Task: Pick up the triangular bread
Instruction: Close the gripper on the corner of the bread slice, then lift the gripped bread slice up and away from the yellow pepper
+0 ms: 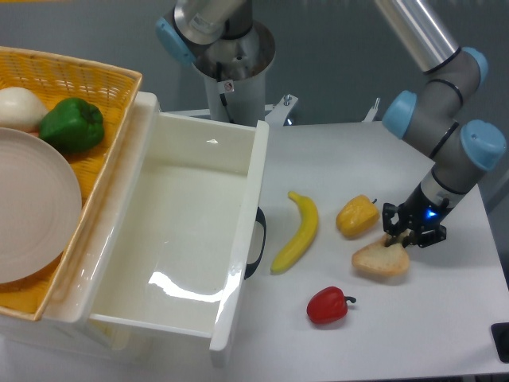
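The hand (pixel 408 235) seems to pinch the far edge of the triangular bread (pixel 382 260), which lies on the surface (pixel 445 318) just beside the yellow pepper (pixel 356 216), so the lifting is not yet done.

The arm reaches down from the upper right, its wrist bent low over the table. The gripper (pixel 409 236) points downward, its 2 fingers drawn close together, pinching.

Silver-grey tubular arm (pixel 421 36), light-blue joint caps, black end effector (pixel 411 232) with blue light
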